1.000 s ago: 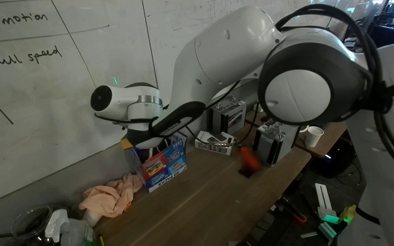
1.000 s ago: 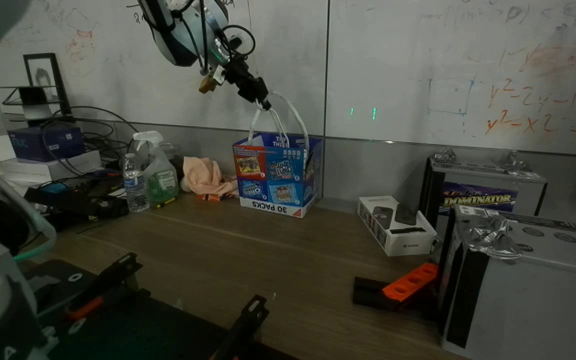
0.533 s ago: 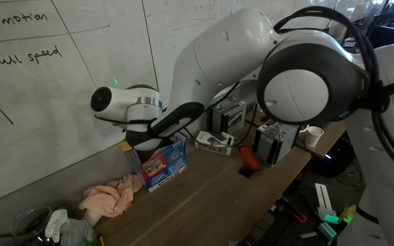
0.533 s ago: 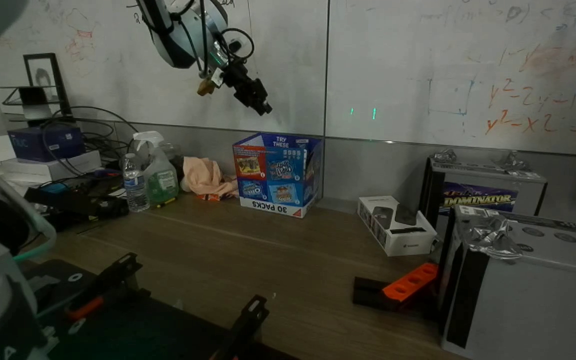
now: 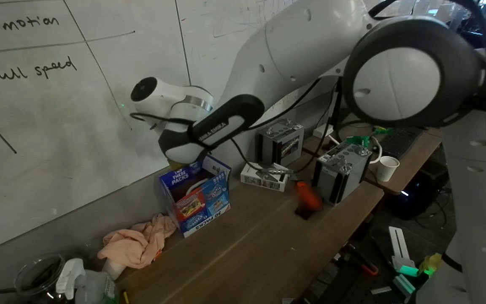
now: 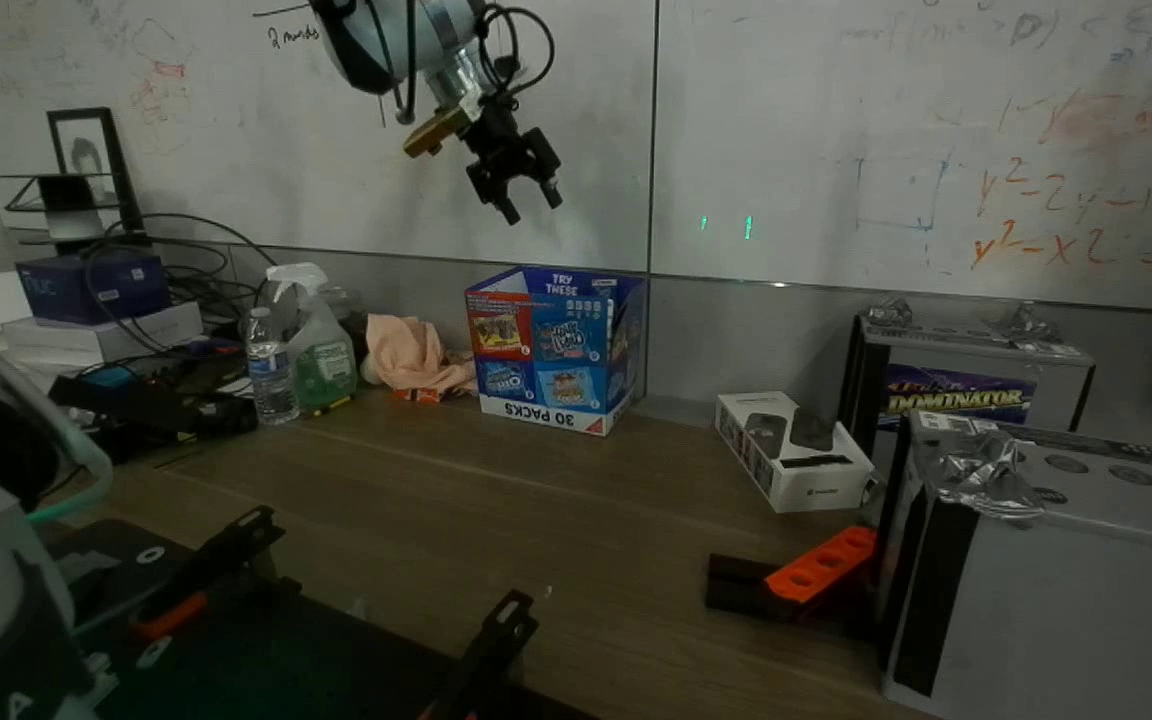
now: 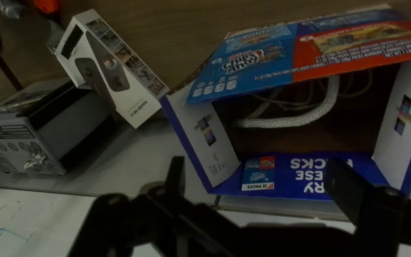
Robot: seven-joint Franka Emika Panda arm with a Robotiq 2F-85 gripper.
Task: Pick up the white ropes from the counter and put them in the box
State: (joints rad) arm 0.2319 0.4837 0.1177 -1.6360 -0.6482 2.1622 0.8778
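Blue rectangular cardboard box (image 6: pixel 551 350) had red-and-white printed patches; white looped ropes (image 7: pixel 280 122) were braided; brown wooden surface (image 5: pixel 243 257), streaked lighter; crumpled cloth (image 5: pixel 135 247), peach.

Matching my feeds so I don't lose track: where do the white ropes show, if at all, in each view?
In an exterior view: white ropes, a pale arc inside the blue box, left of centre.
In an exterior view: not visible; the front of the blue box hides its lower inside.
Wrist view: white ropes looped inside the blue box, right of centre, upper half.
Shared landmark: the blue box, in all three views.
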